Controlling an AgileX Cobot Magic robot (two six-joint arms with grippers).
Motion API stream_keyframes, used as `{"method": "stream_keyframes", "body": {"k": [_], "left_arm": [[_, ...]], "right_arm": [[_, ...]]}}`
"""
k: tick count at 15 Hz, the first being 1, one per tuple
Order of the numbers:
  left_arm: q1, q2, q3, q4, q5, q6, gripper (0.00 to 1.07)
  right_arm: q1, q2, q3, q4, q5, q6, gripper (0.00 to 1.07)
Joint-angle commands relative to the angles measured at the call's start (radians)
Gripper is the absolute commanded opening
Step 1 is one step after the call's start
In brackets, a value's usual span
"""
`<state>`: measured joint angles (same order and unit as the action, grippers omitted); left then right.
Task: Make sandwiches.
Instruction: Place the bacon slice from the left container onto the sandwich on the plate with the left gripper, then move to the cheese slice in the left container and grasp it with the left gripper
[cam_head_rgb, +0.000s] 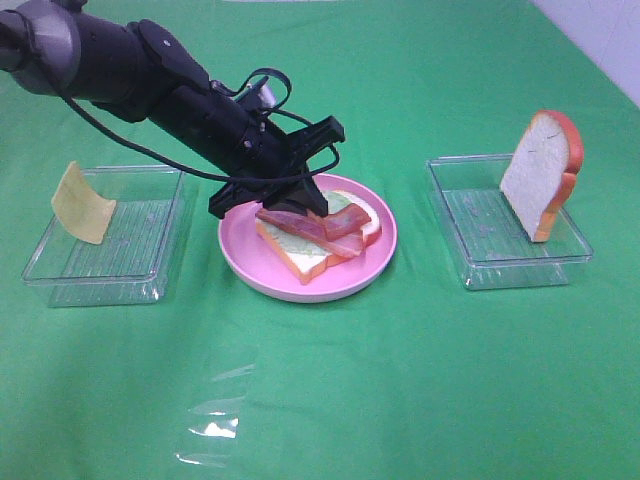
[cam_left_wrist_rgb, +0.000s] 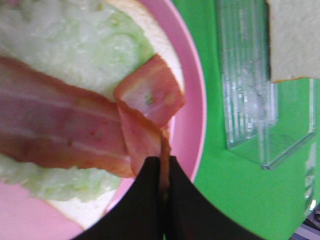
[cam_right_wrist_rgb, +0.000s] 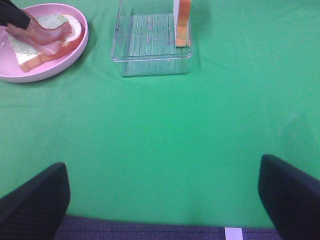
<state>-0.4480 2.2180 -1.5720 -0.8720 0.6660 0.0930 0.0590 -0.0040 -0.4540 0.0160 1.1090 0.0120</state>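
On the pink plate (cam_head_rgb: 372, 262) lies the partly stacked sandwich: a white bread slice (cam_head_rgb: 300, 262) covered with green lettuce (cam_left_wrist_rgb: 75, 45), with reddish-brown bacon strips (cam_head_rgb: 325, 232) across it. My left gripper (cam_head_rgb: 278, 207) reaches over the plate from the back left. It is shut on one end of a bacon strip (cam_left_wrist_rgb: 145, 135), with the dark fingers (cam_left_wrist_rgb: 145, 205) pinched together. A second bread slice (cam_head_rgb: 542, 172) stands upright in the right tray. A yellow cheese square (cam_head_rgb: 82, 203) leans in the left tray. My right gripper (cam_right_wrist_rgb: 162, 200) hangs open and empty over the green cloth, well short of the plate.
One clear plastic tray (cam_head_rgb: 110, 262) sits left of the plate and another (cam_head_rgb: 490, 240) sits right of it. A transparent plastic piece (cam_head_rgb: 215, 420) lies on the green cloth (cam_head_rgb: 420, 380) near the front. The cloth's front edge (cam_right_wrist_rgb: 150, 227) shows below the right gripper.
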Motion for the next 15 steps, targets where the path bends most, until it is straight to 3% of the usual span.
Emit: {"method": "stream_keyframes", "body": {"k": [1, 2, 3, 4, 5, 7, 8, 12, 15], "left_arm": [[0.001, -0.003, -0.004, 0.139, 0.010, -0.093, 0.00], [0.001, -0.003, -0.004, 0.169, 0.014, -0.099, 0.01], [0.001, -0.003, -0.004, 0.179, 0.017, -0.099, 0.14], [0.001, -0.004, -0.004, 0.179, 0.023, -0.093, 0.35], [0.001, -0.012, -0.004, 0.179, 0.027, -0.093, 0.66], [0.001, -0.031, -0.009, 0.179, 0.029, -0.078, 1.02], [0.001, -0.047, -0.049, 0.188, 0.066, -0.062, 1.00], [0.001, -0.083, -0.162, 0.263, 0.194, -0.085, 1.00], [0.001, -0.112, -0.285, 0.475, 0.384, -0.161, 1.00]], "right_arm": [[-0.006, -0.028, 0.003, 0.000, -0.010, -0.002, 0.98], [-0.006, -0.028, 0.003, 0.000, -0.010, -0.002, 0.98], [-0.006, -0.028, 0.003, 0.000, -0.010, -0.002, 0.98], [-0.006, -0.028, 0.003, 0.000, -0.010, -0.002, 0.98], [-0.006, -0.028, 0.003, 0.000, -0.010, -0.002, 0.98], [-0.006, -0.028, 0.003, 0.000, -0.010, -0.002, 0.98], [-0.006, -0.028, 0.003, 0.000, -0.010, -0.002, 0.98], [-0.006, -0.028, 0.003, 0.001, -0.010, -0.002, 0.98], [-0.006, -0.028, 0.003, 0.000, -0.010, -0.002, 0.98]]}}
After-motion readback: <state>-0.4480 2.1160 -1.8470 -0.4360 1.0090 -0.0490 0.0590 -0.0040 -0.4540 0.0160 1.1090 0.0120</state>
